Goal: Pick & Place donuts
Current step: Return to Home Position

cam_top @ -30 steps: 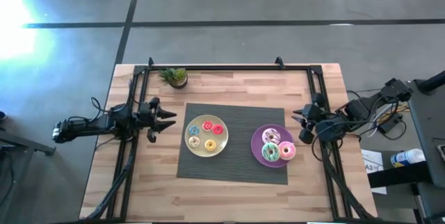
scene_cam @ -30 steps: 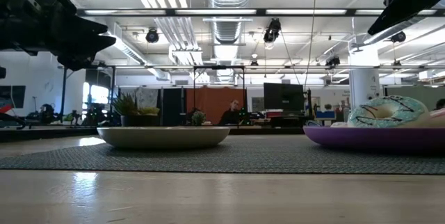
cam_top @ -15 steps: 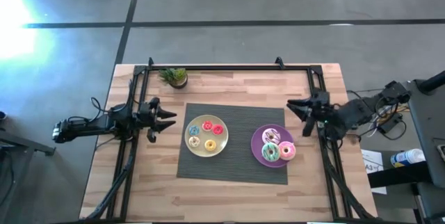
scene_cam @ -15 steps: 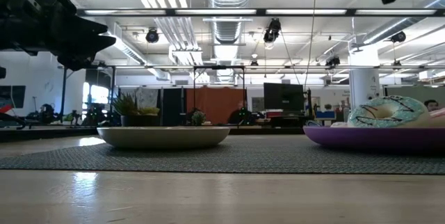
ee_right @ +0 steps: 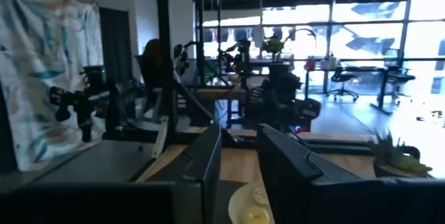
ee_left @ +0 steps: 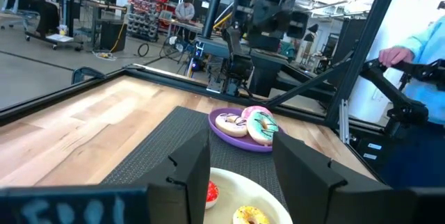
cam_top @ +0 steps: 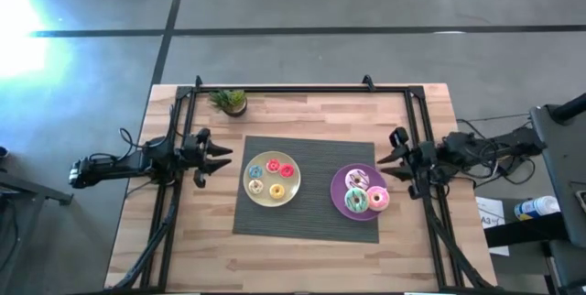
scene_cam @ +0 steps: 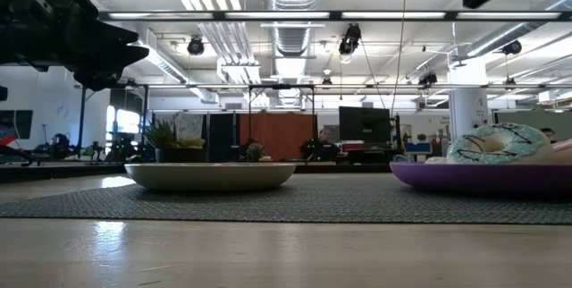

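A yellow plate (cam_top: 272,181) on the dark mat holds several mini donuts, among them a red one (cam_top: 287,170) and a yellow one (cam_top: 276,191). A purple plate (cam_top: 337,189) holds the white-sprinkled (cam_top: 356,180), green (cam_top: 355,202) and pink (cam_top: 377,198) donuts. My left gripper (cam_top: 222,156) is open and empty, level, left of the yellow plate. The left wrist view (ee_left: 240,154) looks over both plates. My right gripper (cam_top: 392,155) is open and empty, held high beside the purple plate's right edge, and it faces the table's left (ee_right: 240,137).
A small potted plant (cam_top: 229,101) stands at the far left of the table. A black frame (cam_top: 302,89) runs round the table's far and side edges. Bare wood lies in front of the mat (cam_top: 307,217). A person's sleeve (ee_left: 424,40) shows beyond the table's right side.
My right gripper has risen and tipped from slanting down to about level, and it now faces the table's left near the purple plate's right edge. The donuts and plates have stayed in place.
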Available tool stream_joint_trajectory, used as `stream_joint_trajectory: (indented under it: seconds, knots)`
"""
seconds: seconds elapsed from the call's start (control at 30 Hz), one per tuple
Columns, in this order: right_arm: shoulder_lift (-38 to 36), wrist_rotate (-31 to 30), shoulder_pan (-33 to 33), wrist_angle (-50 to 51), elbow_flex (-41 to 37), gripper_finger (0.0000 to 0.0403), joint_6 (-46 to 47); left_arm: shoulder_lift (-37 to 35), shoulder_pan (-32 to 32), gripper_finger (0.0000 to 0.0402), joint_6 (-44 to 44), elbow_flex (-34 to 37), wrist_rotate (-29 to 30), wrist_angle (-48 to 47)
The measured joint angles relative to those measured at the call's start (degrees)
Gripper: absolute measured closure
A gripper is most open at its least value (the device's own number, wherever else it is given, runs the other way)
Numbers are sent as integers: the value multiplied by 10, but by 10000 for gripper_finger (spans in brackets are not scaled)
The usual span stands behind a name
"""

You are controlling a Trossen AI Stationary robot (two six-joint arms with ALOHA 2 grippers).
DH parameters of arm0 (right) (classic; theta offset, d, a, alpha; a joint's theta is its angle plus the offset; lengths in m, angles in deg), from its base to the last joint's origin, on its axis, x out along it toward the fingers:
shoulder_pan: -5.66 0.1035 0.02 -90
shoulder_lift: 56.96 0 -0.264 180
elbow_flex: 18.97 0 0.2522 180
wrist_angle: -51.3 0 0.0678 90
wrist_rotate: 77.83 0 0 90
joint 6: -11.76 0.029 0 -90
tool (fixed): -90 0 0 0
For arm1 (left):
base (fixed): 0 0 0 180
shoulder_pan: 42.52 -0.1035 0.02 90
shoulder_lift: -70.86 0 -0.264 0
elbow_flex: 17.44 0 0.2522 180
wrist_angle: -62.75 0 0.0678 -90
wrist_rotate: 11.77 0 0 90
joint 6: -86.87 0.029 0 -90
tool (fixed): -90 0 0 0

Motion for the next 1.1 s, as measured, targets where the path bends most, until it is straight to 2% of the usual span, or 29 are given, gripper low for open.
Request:
stream_joint_trajectory:
  seconds: [0.33, 0.43, 0.63, 0.87, 1.1]
  knots:
    - [-141, 4, -64, -3, -79, 331, 50, 0, 0, 271, 0, 0, 0, 0]
    - [-164, 24, -80, -3, -91, 334, 50, 0, 0, 271, 0, 0, 0, 0]
    - [-191, 72, -107, -1, -129, 332, 50, 0, 0, 271, 0, 0, 0, 0]
    - [-193, 75, -111, 26, -162, 323, 60, 0, 0, 271, 0, 0, 0, 0]
    - [-193, 75, -112, 52, -161, 316, 15, 0, 0, 271, 0, 0, 0, 0]
